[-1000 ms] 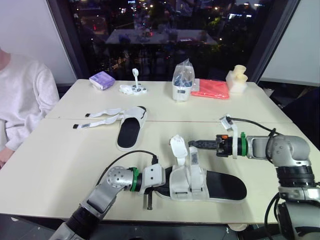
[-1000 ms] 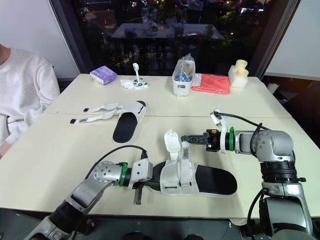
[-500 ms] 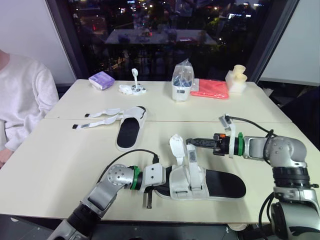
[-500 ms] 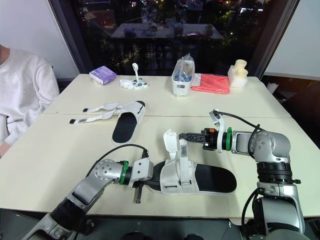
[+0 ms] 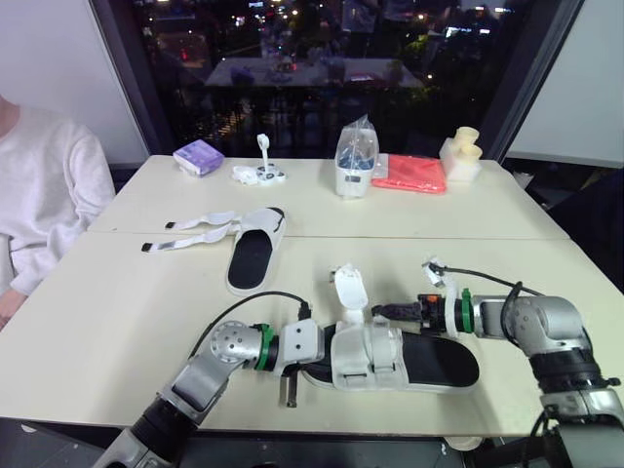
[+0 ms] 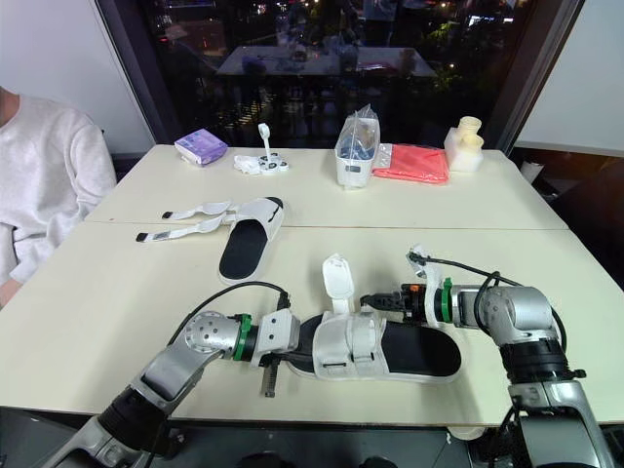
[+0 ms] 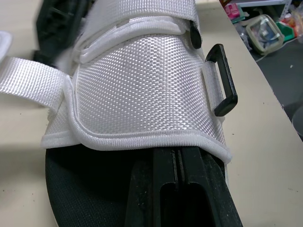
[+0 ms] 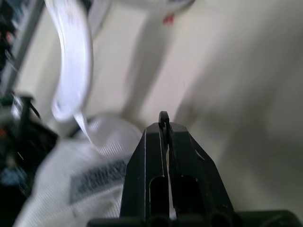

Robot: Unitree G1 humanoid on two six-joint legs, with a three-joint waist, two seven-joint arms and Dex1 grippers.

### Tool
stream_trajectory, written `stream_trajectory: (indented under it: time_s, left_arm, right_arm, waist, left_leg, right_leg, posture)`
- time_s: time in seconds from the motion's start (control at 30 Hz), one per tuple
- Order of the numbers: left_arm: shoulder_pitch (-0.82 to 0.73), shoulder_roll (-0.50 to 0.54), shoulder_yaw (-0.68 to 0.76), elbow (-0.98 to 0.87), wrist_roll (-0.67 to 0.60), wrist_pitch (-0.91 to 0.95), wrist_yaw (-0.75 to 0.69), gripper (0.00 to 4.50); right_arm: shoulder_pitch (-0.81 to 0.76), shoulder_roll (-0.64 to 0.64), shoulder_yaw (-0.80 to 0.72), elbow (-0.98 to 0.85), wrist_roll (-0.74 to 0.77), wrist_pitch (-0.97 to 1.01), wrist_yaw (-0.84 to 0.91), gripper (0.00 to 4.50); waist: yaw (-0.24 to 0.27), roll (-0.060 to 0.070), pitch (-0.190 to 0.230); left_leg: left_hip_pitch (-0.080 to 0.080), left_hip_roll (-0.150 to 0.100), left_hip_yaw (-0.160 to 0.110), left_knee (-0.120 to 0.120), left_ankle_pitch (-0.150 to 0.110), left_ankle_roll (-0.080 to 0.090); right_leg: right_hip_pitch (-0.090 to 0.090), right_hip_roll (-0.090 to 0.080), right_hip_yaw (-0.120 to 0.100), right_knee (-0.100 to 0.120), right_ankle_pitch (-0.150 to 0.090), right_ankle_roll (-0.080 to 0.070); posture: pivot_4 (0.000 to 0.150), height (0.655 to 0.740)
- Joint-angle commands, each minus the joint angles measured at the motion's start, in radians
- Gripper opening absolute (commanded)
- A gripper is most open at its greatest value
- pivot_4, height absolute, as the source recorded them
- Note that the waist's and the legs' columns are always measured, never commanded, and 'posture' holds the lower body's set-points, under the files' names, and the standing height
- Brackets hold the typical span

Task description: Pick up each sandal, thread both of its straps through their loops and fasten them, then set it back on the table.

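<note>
Closest, at the near edge of the pale counter (image 5: 117,312): a sandal with a black foam sole and a white woven top (image 5: 390,359). Lies flat and long-ways from left to right, toe to the left, open heel to the right. Probably weighs very little. Looks bendy in the sole and soft and floppy in the straps, so likely to sag or twist if lifted by one end. Best held by the sole at the toe to keep it steady, and by the very tip of a strap to pull it through.

At the toe: the left gripper (image 7: 176,161), tucked in under the white top and over the black sole. Jaws pressed together, with only a thin line between them. Cannot tell if any of the sandal is nipped there. Just beside, on the side of the white top: a hard black plastic loop (image 7: 222,80), looking empty.

On the heel side: the right gripper (image 5: 385,312), low over the sole, tips touching the back of the white top. Jaws squeezed together here too; cannot tell if a bit of strap sits between. Sticking up from the top: one loose white strap (image 5: 347,288), bent over at its tip.

Farther back, well apart: the second sandal (image 5: 255,255), same black sole and white top. Lies long-ways from near to far, toe away. Trailing out to the left on the counter: both of its white straps (image 5: 190,229), undone.
</note>
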Motion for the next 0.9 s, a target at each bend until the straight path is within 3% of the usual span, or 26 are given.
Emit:
stream_trajectory:
  time_s: [0.03,0.17,0.27,0.57,0.73,0.9]
  left_arm:
    - [0.035,0.027,-0.064,0.068,0.078,0.034,-0.006,0.00]
    - [0.031,0.026,-0.065,0.076,0.078,0.028,-0.009,0.00]
    - [0.027,0.024,-0.065,0.081,0.079,0.026,-0.009,0.00]
    - [0.022,0.016,-0.060,0.092,0.081,0.026,-0.004,0.00]
    - [0.022,0.017,-0.059,0.091,0.081,0.026,-0.004,0.00]
    - [0.019,0.017,-0.058,0.096,0.084,0.021,-0.010,0.00]
  right_arm:
    - [0.028,-0.039,0.019,-0.026,-0.043,-0.018,0.006,0.06]
    - [0.044,-0.048,0.046,-0.039,-0.097,-0.079,-0.012,0.06]
    - [0.081,-0.085,0.139,-0.102,-0.210,-0.218,-0.007,0.92]
    - [0.072,-0.054,0.176,-0.089,-0.346,-0.367,-0.047,0.92]
    - [-0.041,-0.029,0.051,-0.012,-0.307,-0.350,-0.073,0.92]
    - [-0.147,-0.025,-0.053,-0.052,-0.186,-0.184,-0.050,0.92]
  waist:
    - [0.000,0.000,0.000]
    - [0.001,0.000,0.000]
    - [0.002,0.000,0.000]
    - [-0.002,0.000,-0.005]
    - [0.000,0.001,-0.005]
    - [0.001,0.003,-0.005]
  left_leg:
    - [0.000,0.000,0.000,0.000,0.000,0.000]
    - [0.000,0.000,0.000,0.000,0.000,0.000]
    - [0.000,0.000,0.000,0.000,0.000,0.000]
    - [0.002,0.001,0.000,0.000,0.000,0.000]
    - [0.001,0.002,0.000,0.000,0.000,0.000]
    - [-0.001,0.002,0.000,-0.001,0.000,0.000]
  right_leg:
    - [0.000,0.000,0.000,0.000,0.000,0.000]
    - [0.000,0.000,0.000,0.000,0.000,0.000]
    - [0.000,0.000,-0.001,-0.001,0.000,0.000]
    - [0.001,0.002,-0.001,-0.001,0.000,0.000]
    - [0.001,0.002,-0.001,-0.001,0.000,0.000]
    - [-0.001,0.001,-0.001,-0.001,0.000,0.000]
  posture:
    - [0.150,0.7400]
    - [0.150,0.7400]
    - [0.150,0.7400]
    - [0.150,0.7400]
    - [0.150,0.7400]
    - [0.150,0.7400]
